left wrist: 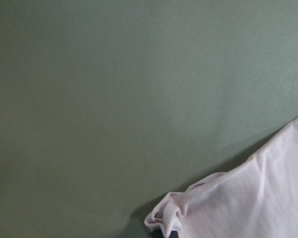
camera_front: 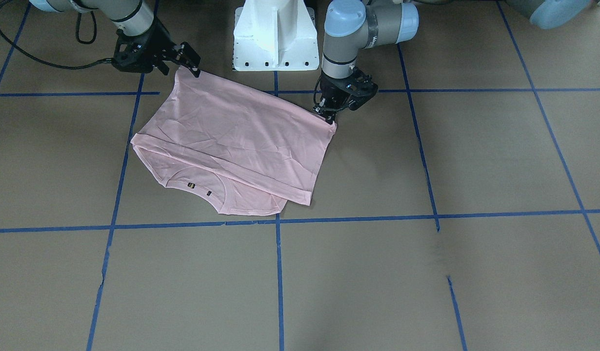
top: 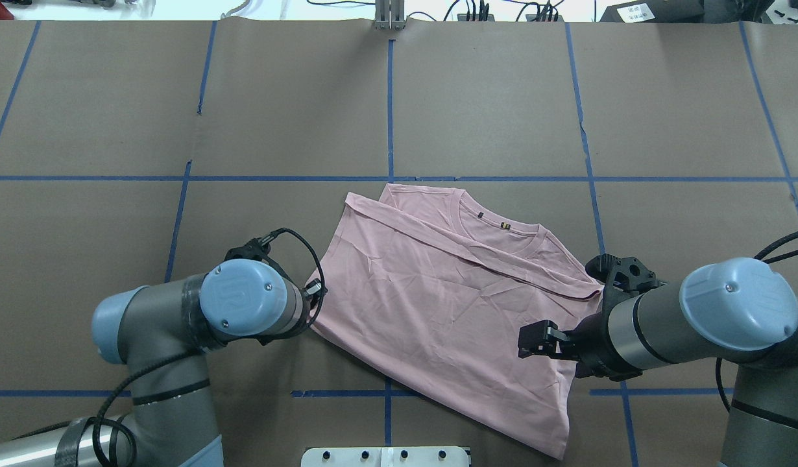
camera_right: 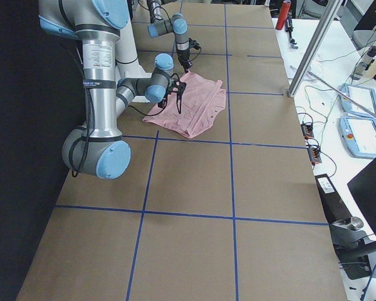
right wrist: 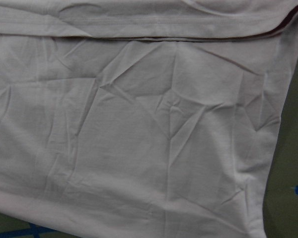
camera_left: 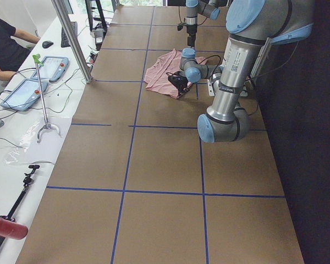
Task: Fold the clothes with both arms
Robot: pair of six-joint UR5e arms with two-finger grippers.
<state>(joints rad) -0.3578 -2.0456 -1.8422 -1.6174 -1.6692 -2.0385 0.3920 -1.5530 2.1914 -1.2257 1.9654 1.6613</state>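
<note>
The pale pink T-shirt (camera_front: 231, 136) lies folded once on the brown table, its hem edge laid just short of the collar (top: 503, 227), plain side up. My left gripper (camera_front: 328, 116) points down at the shirt's corner nearest the left arm and is shut on it; the left wrist view shows that corner (left wrist: 169, 218) bunched up off the table. The left wrist hides this grip in the overhead view. My right gripper (top: 535, 340) hovers open above the shirt's opposite side, holding nothing. The right wrist view is filled with creased cloth (right wrist: 139, 124) and shows no fingers.
The white pedestal base (camera_front: 275, 34) stands just behind the shirt. Blue tape lines (camera_front: 279, 273) divide the brown table cover. A side bench with tablets (camera_left: 27, 91) and a person's arm (camera_left: 5, 49) lies beyond the far edge, and a metal pole (camera_left: 71, 38) stands there.
</note>
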